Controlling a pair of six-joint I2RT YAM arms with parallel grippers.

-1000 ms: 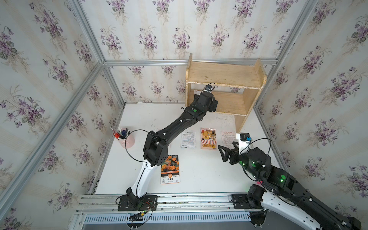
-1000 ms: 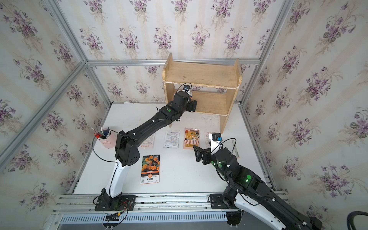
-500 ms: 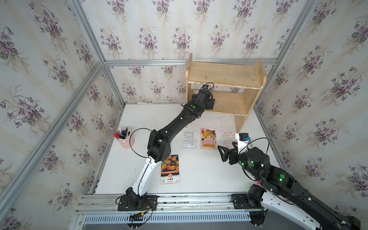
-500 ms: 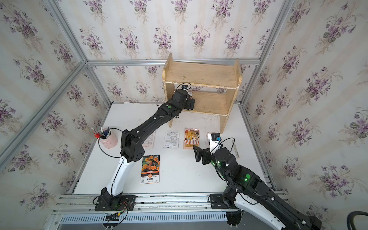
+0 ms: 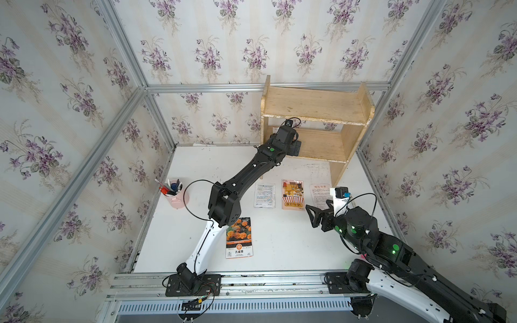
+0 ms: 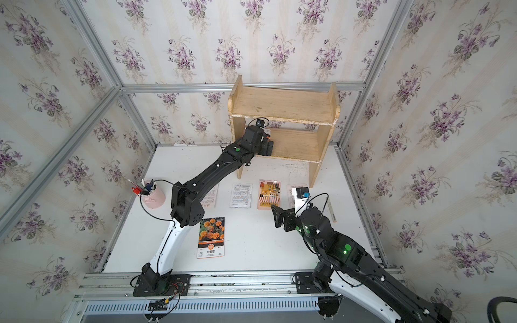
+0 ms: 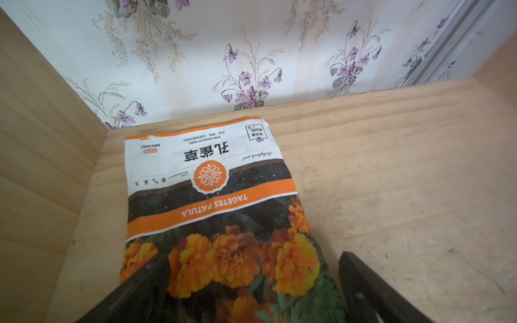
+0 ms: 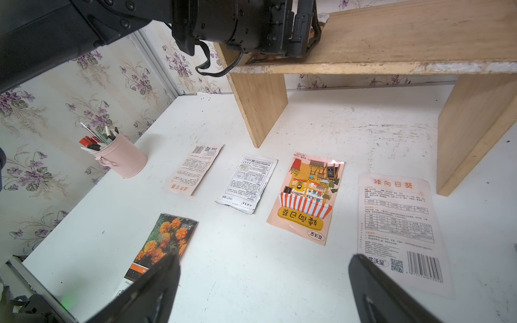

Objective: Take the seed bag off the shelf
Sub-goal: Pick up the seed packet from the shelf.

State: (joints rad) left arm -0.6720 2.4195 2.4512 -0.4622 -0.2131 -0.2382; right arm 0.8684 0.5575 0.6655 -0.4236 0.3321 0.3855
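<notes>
Top views both show the shelf of pale bare wood, with two tiers and worn whitish front edges, standing at the table's far edge toward its right corner. The left end effector reaches into the left end of the lower tier. The right end effector hangs above the table near its right edge, spread wide and holding nothing. A second marigold packet lies flat toward the near edge, and a pink pen cup stands by the left edge.

Left wrist view: the seed bag lies flat on the lower board, close to one side panel, its far end near the board's back edge. It is glossy, with orange marigolds on dark foliage, an orange band reading TAGETES PATULA, a round orange emblem and a white panel with black characters. The left end effector is spread wide, one finger either side of the bag's near end, not gripping it.

Right wrist view: the right end effector gapes over bare table.
</notes>
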